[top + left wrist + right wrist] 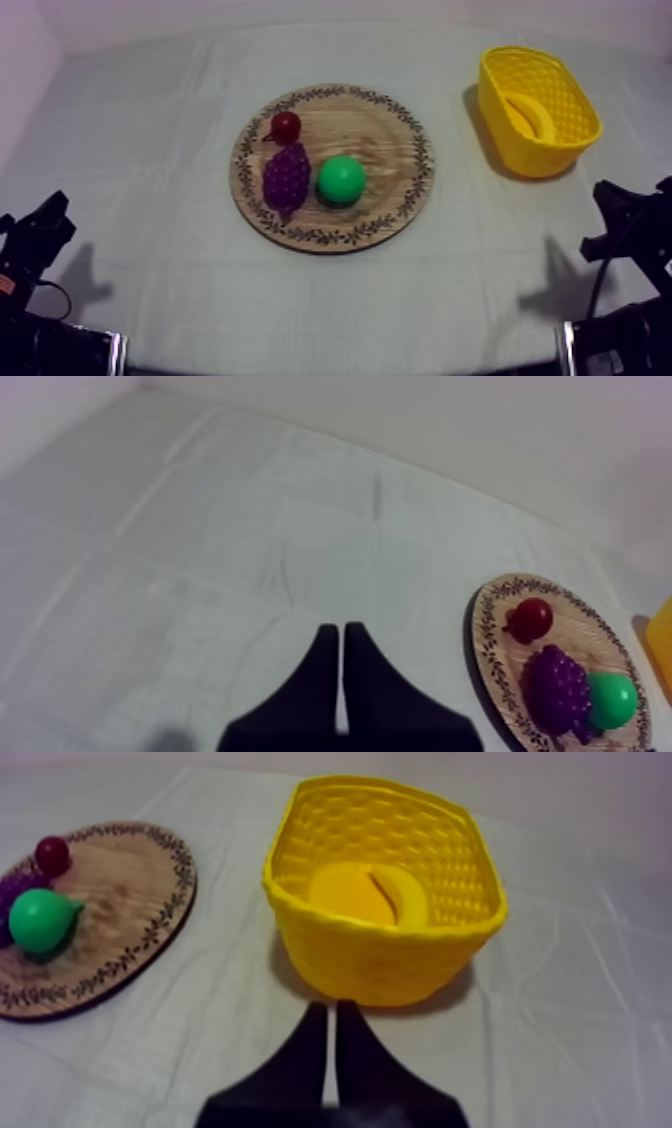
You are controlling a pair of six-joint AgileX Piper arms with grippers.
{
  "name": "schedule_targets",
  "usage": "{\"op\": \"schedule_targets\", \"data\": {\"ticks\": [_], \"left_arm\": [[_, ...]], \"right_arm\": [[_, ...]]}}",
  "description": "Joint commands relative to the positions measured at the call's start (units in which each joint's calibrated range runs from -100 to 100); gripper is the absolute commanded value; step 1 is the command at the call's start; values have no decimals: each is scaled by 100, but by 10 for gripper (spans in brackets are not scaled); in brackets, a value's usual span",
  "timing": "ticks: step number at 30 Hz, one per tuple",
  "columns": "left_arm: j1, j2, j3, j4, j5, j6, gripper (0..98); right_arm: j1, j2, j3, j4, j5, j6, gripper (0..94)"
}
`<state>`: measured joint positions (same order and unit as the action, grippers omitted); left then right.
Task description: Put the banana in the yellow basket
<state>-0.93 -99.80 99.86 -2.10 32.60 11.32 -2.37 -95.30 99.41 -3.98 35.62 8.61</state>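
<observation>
The banana (532, 112) lies inside the yellow basket (560, 140) at the table's right; from the right wrist I see the banana (375, 895) curled on the floor of the basket (370, 957). The round wooden board (390, 200) in the middle holds a small red fruit (285, 126), purple grapes (287, 177) and a green pear (341, 180). My left gripper (342, 634) is shut, a narrow wedge over bare cloth left of the board (498, 656). My right gripper (331, 1012) is shut too, just in front of the basket's near wall.
Both arms reach in from the table's front corners, the left arm (35, 240) and the right arm (625, 225). Grey-white cloth (180, 300) stretches open between them and the board.
</observation>
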Motion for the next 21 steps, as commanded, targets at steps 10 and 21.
{"op": "schedule_targets", "data": {"ticks": [10,21], "left_arm": [[3,-3,3,2,-2,0,1],[3,-3,3,2,-2,-1,1]], "right_arm": [[34,-45,21,208,157,-324,5],[38,-45,25,244,172,420,3]]}}
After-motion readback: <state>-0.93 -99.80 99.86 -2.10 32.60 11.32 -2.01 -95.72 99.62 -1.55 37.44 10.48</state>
